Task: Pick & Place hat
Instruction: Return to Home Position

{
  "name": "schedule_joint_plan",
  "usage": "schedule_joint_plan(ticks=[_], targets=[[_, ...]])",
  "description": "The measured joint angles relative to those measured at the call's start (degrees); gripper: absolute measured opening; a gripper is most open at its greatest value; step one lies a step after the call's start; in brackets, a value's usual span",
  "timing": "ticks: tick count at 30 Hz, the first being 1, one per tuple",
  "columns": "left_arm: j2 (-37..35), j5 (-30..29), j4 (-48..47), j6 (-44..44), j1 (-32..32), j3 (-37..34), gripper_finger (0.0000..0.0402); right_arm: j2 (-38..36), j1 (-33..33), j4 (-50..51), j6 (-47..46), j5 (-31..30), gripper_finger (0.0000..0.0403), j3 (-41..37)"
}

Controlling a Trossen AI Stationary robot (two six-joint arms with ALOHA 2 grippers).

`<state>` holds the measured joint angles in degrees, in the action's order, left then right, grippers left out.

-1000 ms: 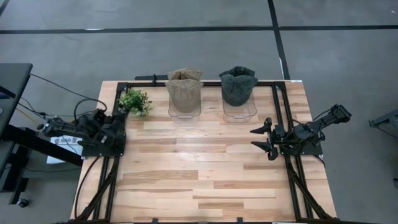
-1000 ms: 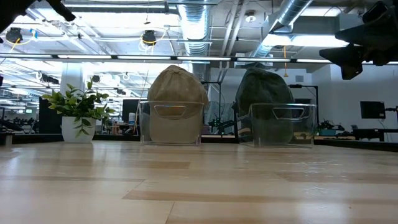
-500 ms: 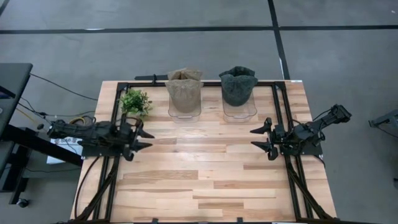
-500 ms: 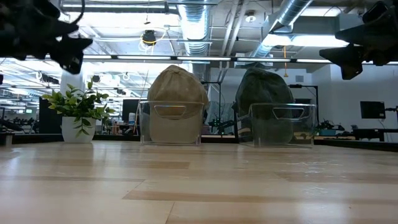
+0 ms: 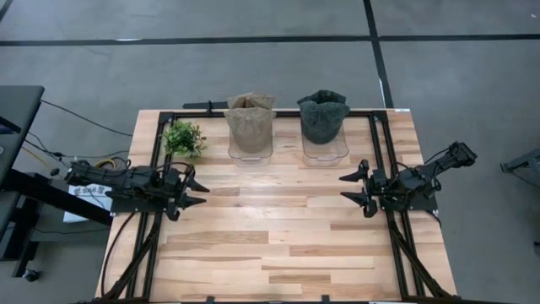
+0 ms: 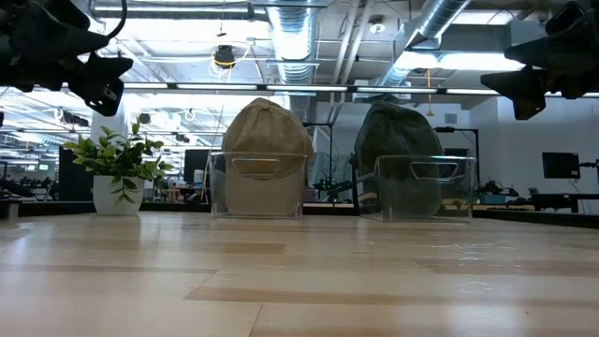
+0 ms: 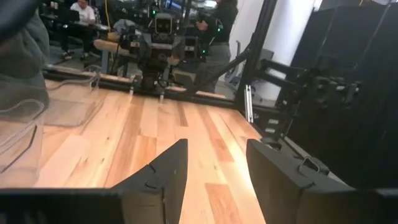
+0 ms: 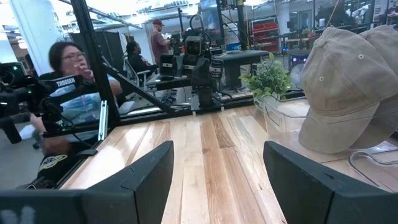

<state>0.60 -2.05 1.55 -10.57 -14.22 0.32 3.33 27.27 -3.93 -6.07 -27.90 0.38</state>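
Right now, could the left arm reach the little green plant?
Probably yes. The plant stands close to the left arm, just toward the far edge of the table, with nothing between them. The arm's open jaws point across the table, though, so it would need to turn first.

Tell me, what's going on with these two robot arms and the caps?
The sorting looks finished. The brown caps sit in the left clear bin and the dark cap in the right clear bin. Neither arm holds anything: the left end effector and the right end effector hover open at opposite sides of the table, apart from the bins.
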Motion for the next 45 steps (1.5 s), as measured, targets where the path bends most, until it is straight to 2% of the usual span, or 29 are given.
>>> schedule_joint_plan(ticks=[23, 45], targets=[[8.0, 0.0, 1.0, 0.0, 0.0, 0.0, 0.0161, 0.0, 0.0, 0.0, 0.0, 0.0, 0.0240, 0.0], [8.5, 0.0, 1.5, 0.0, 0.0, 0.0, 0.0161, 0.0, 0.0, 0.0, 0.0, 0.0, 0.0240, 0.0]])
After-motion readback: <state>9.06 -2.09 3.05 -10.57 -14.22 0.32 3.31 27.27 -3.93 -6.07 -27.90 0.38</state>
